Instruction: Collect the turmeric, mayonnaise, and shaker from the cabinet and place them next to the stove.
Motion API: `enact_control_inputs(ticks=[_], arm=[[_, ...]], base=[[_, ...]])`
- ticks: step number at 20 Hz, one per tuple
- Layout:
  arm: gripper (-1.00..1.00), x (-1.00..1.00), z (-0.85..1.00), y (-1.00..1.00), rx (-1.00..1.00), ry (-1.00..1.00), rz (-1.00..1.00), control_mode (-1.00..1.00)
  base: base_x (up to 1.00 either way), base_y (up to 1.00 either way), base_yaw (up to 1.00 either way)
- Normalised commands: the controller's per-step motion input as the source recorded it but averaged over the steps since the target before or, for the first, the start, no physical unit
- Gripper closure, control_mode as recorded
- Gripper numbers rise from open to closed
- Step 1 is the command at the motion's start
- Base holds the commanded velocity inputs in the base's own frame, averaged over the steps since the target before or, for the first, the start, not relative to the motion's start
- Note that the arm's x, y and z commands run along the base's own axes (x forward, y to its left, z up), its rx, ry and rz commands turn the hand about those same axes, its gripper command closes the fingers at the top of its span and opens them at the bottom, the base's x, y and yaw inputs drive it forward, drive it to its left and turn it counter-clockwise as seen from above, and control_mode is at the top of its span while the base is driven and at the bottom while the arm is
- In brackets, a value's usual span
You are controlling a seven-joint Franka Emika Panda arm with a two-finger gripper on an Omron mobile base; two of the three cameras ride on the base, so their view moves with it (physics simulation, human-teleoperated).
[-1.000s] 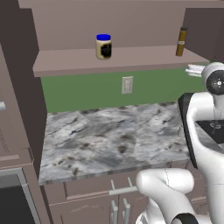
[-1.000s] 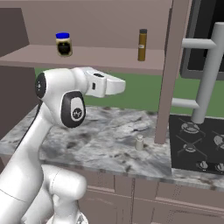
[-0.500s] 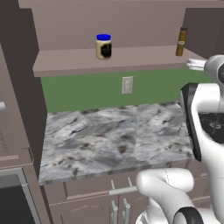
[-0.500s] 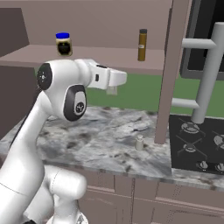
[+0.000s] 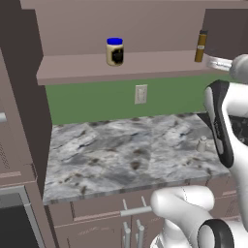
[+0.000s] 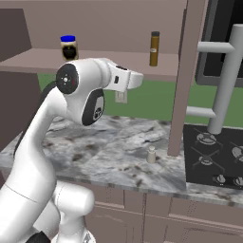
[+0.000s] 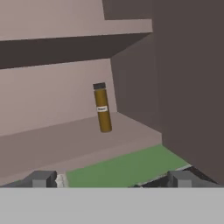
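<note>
The turmeric [image 7: 102, 107] stands upright near the right end of the cabinet [image 5: 121, 68] shelf, close to the side wall, and in the hand view it sits just left of centre, ahead of the gripper [image 7: 111, 178]. The gripper's fingers are spread wide apart with nothing between them, well short of the bottle. Over the last second the arm has lifted and swung its hand up from in front of the backsplash toward shelf height, so the turmeric looks like the item being approached now. The mayonnaise [image 5: 115, 51] waits further left on the same shelf. The shaker [image 6: 151, 154] already stands on the tabletop [image 6: 109, 152], near the stove [image 6: 213, 156], so that part looks done.
</note>
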Motion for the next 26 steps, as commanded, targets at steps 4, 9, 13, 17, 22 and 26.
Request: enact_control_inputs(ticks=[4,9,13,17,22,26], arm=[[-1.0,0.09,0.27,0.21,0.1,-0.02,0.04,-1.0],[-1.0,0.06,0.15,0.23,0.07,0.0,0.0,-1.0],[-1.0,0.17,0.04,0.05,0.06,-0.01,0.0,-1.0],[-1.0,0.23,0.0,0.0,0.0,-0.02,0.0,-1.0],[-1.0,0.26,-0.03,0.05,-0.03,0.0,0.0,-1.0],[-1.0,0.23,-0.02,0.07,-0.01,0.0,0.0,-1.0]], base=[[0.0,0.0,0.0],[0.0,0.0,0.0],[0.0,0.0,0.0],[0.0,0.0,0.0],[0.0,0.0,0.0],[0.0,0.0,0.0]])
